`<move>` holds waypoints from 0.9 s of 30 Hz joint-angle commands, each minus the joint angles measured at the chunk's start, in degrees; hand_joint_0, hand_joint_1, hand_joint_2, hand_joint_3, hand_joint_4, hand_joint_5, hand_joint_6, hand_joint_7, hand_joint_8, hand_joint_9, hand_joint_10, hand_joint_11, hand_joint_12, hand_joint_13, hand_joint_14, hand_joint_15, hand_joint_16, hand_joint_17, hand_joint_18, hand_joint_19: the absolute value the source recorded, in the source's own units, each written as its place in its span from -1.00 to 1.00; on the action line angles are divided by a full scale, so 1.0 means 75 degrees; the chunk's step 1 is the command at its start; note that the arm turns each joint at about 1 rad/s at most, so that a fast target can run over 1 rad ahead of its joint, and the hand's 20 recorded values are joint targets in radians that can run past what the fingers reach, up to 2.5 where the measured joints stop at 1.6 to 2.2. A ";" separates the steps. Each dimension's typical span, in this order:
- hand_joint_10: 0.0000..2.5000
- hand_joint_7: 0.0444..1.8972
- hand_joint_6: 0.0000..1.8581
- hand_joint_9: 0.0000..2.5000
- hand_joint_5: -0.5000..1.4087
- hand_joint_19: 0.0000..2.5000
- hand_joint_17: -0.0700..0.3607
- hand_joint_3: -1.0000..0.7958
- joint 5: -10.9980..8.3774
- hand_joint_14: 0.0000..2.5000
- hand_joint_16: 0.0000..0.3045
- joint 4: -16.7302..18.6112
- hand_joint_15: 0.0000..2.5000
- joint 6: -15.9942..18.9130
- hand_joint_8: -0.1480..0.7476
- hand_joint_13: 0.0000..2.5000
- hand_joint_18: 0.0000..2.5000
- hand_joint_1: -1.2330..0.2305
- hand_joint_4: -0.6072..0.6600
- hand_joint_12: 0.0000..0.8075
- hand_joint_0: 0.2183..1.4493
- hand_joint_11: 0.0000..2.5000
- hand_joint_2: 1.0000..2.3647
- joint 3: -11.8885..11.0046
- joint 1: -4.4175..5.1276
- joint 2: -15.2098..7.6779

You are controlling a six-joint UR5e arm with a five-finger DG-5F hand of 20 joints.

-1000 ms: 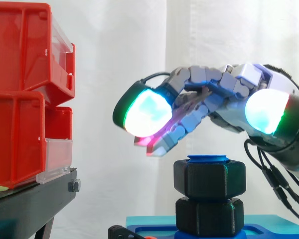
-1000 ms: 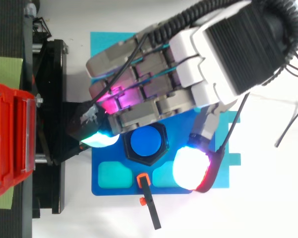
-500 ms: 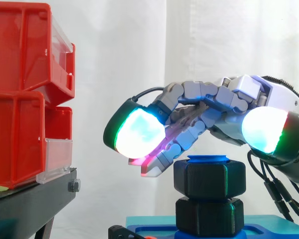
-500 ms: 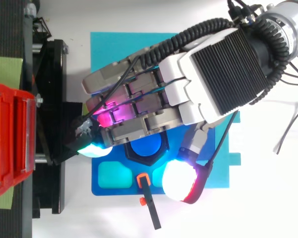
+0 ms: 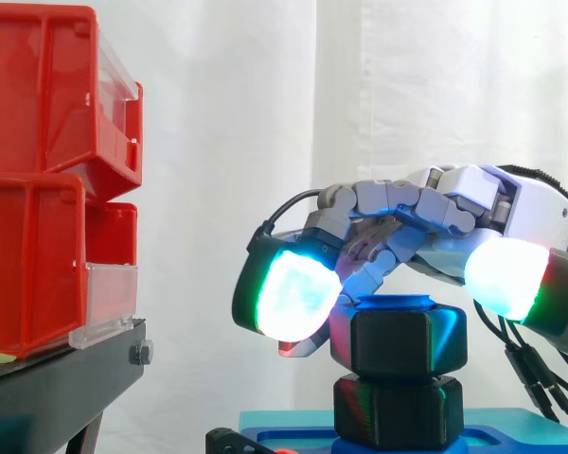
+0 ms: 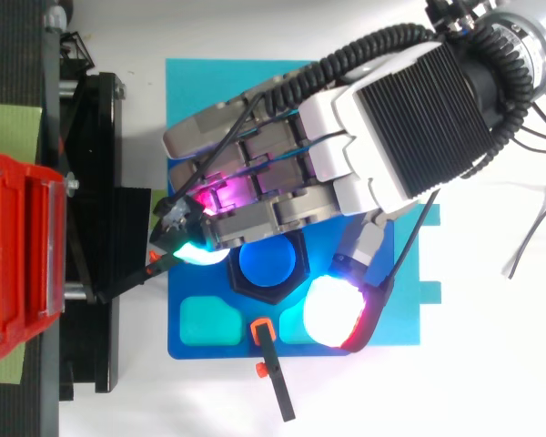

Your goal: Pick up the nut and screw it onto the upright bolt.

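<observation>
Lowered since half a second ago, my hand (image 5: 473, 203) is now level with the top of the black hexagonal plastic nut (image 5: 398, 339) rather than above it. The nut is threaded on the blue upright bolt (image 6: 267, 264), whose flat top stands just proud of the nut's upper face. A second black hexagonal piece (image 5: 398, 411) sits directly beneath the nut. My hand straddles the nut from above, one part at its left face and another past its right. Whether it actually grips the nut, I cannot tell.

The bolt stands on a dark blue plastic base plate (image 6: 187, 344), which rests on a teal mat (image 6: 200, 91). A small black-and-orange clamp (image 6: 273, 378) lies at the plate's near edge. Well to the left, stacked red plastic bins (image 5: 38, 236) sit on a black stand (image 5: 47, 392) before a white curtain (image 5: 407, 85).
</observation>
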State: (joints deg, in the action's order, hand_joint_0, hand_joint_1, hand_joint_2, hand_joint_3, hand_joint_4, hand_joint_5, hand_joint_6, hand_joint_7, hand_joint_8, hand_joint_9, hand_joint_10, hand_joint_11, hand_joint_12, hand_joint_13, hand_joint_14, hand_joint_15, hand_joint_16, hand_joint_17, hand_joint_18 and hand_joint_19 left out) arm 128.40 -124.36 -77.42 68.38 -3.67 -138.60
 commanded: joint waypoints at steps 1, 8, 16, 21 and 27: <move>-1.00 0.18 -0.46 -0.20 -0.51 -0.99 -0.51 -0.44 0.0083 -1.00 -0.90 -0.0013 -1.00 -0.0002 -0.12 -0.28 -0.53 0.41 0.27 -0.57 -0.53 -1.00 -1.00 0.0012 -0.0062 0.0000; -1.00 0.34 -0.46 -0.19 -0.50 -0.99 -0.52 -0.44 0.0282 -1.00 -0.90 -0.0025 -1.00 -0.0002 -0.11 -0.27 -0.52 0.40 0.21 -0.58 -0.52 -1.00 -1.00 0.0012 -0.0226 0.0000; -1.00 0.46 -0.46 -0.17 -0.48 -0.97 -0.53 -0.44 0.0388 -1.00 -0.91 0.0011 -1.00 -0.0084 -0.10 -0.25 -0.50 0.40 0.16 -0.58 -0.52 -1.00 -1.00 0.0012 -0.0355 0.0000; -1.00 0.48 -0.46 -0.13 -0.46 -0.95 -0.54 -0.44 0.0505 -1.00 -0.91 0.0057 -1.00 -0.0084 -0.10 -0.23 -0.47 0.42 0.14 -0.59 -0.52 -1.00 -1.00 0.0012 -0.0460 0.0000; -1.00 0.49 -0.46 -0.11 -0.45 -0.94 -0.54 -0.44 0.0634 -1.00 -0.91 0.0139 -1.00 -0.0084 -0.11 -0.21 -0.44 0.43 0.14 -0.60 -0.52 -1.00 -1.00 0.0012 -0.0566 0.0000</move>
State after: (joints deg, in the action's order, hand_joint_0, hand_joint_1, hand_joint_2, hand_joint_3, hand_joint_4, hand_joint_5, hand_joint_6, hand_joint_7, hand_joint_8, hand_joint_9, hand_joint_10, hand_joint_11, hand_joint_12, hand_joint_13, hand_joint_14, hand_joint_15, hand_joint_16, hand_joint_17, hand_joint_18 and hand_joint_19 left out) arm 132.70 -123.63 -78.04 68.48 -7.52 -138.60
